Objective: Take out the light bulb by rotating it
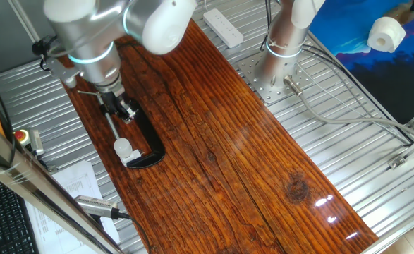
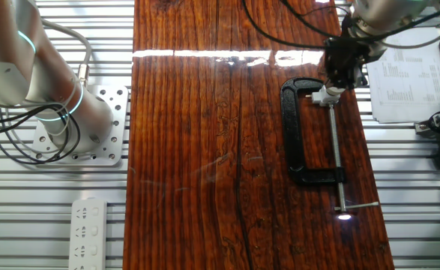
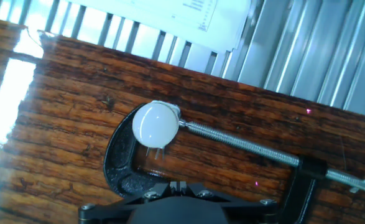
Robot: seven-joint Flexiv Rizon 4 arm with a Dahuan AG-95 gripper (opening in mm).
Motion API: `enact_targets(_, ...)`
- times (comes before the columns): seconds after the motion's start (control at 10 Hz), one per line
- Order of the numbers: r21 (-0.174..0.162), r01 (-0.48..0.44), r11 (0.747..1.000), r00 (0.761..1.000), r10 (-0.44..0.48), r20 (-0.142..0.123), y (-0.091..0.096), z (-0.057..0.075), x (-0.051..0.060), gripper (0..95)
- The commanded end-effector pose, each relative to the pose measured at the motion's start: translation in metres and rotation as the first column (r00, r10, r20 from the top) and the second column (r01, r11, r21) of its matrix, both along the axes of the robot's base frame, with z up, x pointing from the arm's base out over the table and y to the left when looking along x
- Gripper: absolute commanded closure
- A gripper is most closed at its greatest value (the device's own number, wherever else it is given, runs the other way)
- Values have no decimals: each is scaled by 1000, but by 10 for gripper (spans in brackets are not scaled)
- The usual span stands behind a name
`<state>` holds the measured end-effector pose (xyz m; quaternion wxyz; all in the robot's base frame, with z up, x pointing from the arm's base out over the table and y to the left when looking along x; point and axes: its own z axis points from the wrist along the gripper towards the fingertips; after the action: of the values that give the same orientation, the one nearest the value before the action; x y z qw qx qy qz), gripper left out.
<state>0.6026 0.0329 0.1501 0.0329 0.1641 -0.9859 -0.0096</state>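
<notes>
The light bulb [image 3: 155, 124] stands dome-up in a socket that is pinched in the mouth of a black C-clamp [image 2: 300, 135] lying flat on the wooden bench [image 1: 249, 162], the clamp's threaded screw [image 3: 244, 144] pressing in from one side; the socket itself is only partly hidden under the dome. The gripper [image 1: 119, 113] hangs above the clamp, not yet touching the bulb; its fingers do not show clearly in any view, so I cannot tell whether they are apart or together. The step in hand looks like the approach before the grasp; to do it well, the dome should be centred under the hand, since in the hand view it sits a little to the left of the middle; the descent should be straight down, the fingers closing on the dome's widest part, clear of the screw; grip gently, then turn about the bulb's own axis so that the clamp does not shift.
</notes>
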Motion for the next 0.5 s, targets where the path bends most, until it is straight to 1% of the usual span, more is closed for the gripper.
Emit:
enact_targets(0.1, 2, 36, 999, 999, -36, 2, 0, -3, 2, 950)
enact_targets(0.4, 1, 44, 999, 999, -44, 3, 1, -3, 3, 950)
enact_targets(0.5, -1, 49, 999, 999, -49, -13, 0, -3, 2, 950)
